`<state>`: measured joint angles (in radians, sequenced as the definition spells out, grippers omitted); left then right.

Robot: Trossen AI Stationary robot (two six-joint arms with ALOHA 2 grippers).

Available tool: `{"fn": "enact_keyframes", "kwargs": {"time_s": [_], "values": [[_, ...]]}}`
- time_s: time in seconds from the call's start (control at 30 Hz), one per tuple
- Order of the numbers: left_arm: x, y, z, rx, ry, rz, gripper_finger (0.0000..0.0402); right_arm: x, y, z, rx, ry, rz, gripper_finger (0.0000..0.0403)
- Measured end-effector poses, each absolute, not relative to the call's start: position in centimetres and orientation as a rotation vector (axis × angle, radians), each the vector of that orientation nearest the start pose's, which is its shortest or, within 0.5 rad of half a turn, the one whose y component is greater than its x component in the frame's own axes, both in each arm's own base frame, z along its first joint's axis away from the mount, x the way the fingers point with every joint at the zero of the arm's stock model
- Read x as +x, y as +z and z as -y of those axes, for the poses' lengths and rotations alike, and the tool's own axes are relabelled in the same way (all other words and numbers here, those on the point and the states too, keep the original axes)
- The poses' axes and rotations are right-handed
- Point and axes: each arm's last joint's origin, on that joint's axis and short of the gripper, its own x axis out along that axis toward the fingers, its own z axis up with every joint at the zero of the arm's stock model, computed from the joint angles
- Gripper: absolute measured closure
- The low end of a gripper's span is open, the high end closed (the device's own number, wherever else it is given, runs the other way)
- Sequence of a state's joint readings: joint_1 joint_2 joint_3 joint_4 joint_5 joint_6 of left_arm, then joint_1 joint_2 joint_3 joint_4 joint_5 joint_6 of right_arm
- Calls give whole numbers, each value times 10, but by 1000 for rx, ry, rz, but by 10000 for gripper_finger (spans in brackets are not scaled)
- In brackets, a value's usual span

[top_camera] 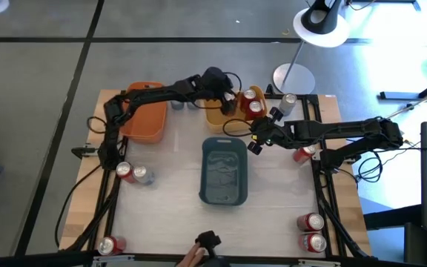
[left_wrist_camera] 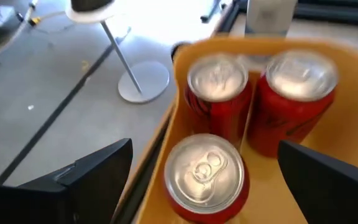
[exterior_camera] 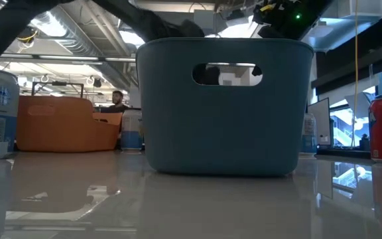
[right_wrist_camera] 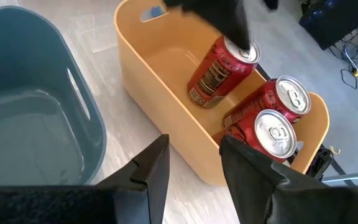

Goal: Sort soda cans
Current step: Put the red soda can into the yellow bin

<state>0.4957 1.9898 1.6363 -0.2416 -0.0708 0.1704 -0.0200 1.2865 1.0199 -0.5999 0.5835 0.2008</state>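
Three red soda cans (left_wrist_camera: pixel 215 87) (left_wrist_camera: pixel 296 99) (left_wrist_camera: pixel 205 174) stand upright on their bases in the far end of the yellow bin (top_camera: pixel 224 117). My left gripper (left_wrist_camera: pixel 205 149) hovers open just above them, its fingers spread wide on either side of the nearest can without touching it. In the high view my left gripper (top_camera: pixel 232 104) sits over that bin. My right gripper (top_camera: pixel 256 141) waits to the bin's right, above the table, its fingers (right_wrist_camera: pixel 154 168) apart with nothing between them. More cans stand scattered on the table.
A blue-grey bin (top_camera: pixel 224 169) stands mid-table and an orange bin (top_camera: pixel 145 113) at the far left. Loose cans stand at the left (top_camera: pixel 123 170), near left corner (top_camera: pixel 112 245), near right (top_camera: pixel 311 222), under the right arm (top_camera: pixel 302 153) and far right (top_camera: pixel 288 100).
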Motion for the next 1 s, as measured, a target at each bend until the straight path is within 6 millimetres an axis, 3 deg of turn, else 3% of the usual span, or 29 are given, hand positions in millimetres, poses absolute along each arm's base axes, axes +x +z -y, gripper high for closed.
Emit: {"fn": "enact_keyframes", "kwargs": {"time_s": [0.23, 0.5, 0.67, 0.83, 1.0], "values": [[375, 324, -191, 78, 471, -577, 15, 257, 280, 21, -61, -644, -781, 260], [346, 361, -137, 97, 376, -593, 15, 258, 280, 20, -72, -576, -798, 260], [330, 353, -106, 81, 322, -594, 15, 256, 278, 20, -75, -572, -827, 260], [316, 329, -84, 32, 291, -629, 15, 257, 277, 18, -30, -555, -828, 260], [308, 312, -71, -1, 268, -654, 15, 252, 297, 11, 29, -568, -849, 257]]}}
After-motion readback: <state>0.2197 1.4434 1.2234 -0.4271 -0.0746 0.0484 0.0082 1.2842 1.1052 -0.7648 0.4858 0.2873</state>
